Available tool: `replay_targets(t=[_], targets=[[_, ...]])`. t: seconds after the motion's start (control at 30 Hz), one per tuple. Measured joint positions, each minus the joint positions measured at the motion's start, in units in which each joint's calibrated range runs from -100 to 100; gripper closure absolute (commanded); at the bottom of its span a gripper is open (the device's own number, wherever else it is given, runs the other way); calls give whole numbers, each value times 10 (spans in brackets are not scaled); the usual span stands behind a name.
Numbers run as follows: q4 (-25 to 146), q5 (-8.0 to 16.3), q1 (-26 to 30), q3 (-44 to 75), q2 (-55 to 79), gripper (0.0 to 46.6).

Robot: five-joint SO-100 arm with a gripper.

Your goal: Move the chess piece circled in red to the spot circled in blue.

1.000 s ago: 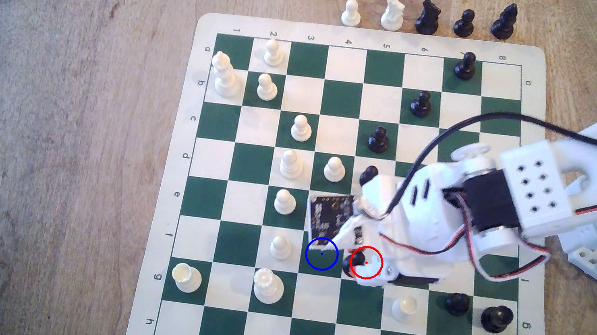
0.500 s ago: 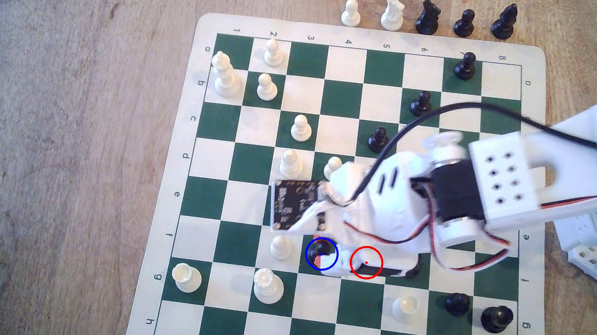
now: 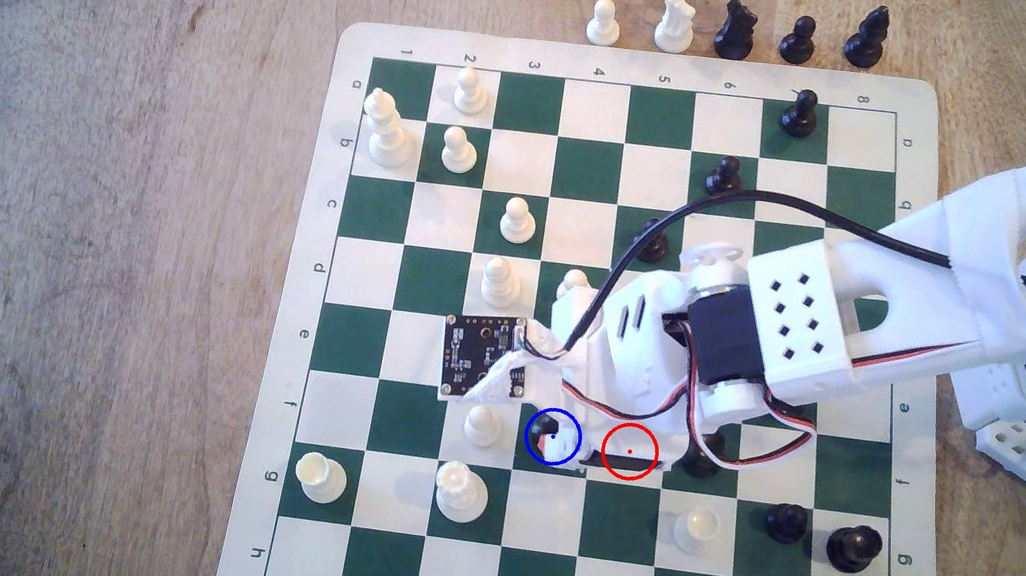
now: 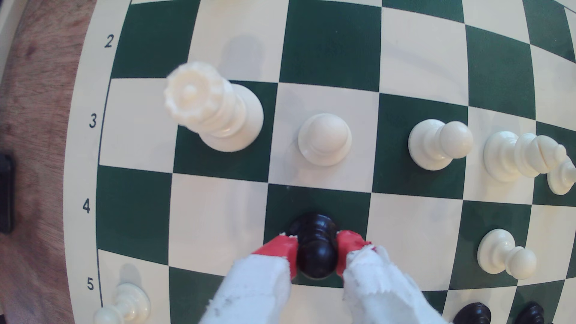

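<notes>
While one glossy black ball-headed pawn (image 4: 316, 249) is clamped between the two red-tipped jaws of the white gripper (image 4: 316, 254), it is held over the blue-ringed dark green square (image 3: 570, 422); one white plastic pawn (image 4: 324, 138) stands at its twelve o'clock in the wrist view.

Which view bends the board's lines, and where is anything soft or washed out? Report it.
Wrist view: board edges curve like a fisheye, the white queen's crown is soft, and the black pawn between the red fingers is sharp. Exterior view: lines stay straight, the picture is mildly soft overall, and daylight washes out the table.
</notes>
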State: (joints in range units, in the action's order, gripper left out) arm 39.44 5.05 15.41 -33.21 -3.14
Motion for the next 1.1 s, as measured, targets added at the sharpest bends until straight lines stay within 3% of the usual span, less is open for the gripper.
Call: replay_targets(t=[0.13, 0.3, 0.43, 0.73, 1.1], targets=[[0, 0, 0, 0, 13, 456], [0, -2, 0, 0, 13, 323], [1, -2, 0, 0, 13, 265], [24, -2, 0, 0, -6, 250], [76, 4, 13, -100, -189, 255]])
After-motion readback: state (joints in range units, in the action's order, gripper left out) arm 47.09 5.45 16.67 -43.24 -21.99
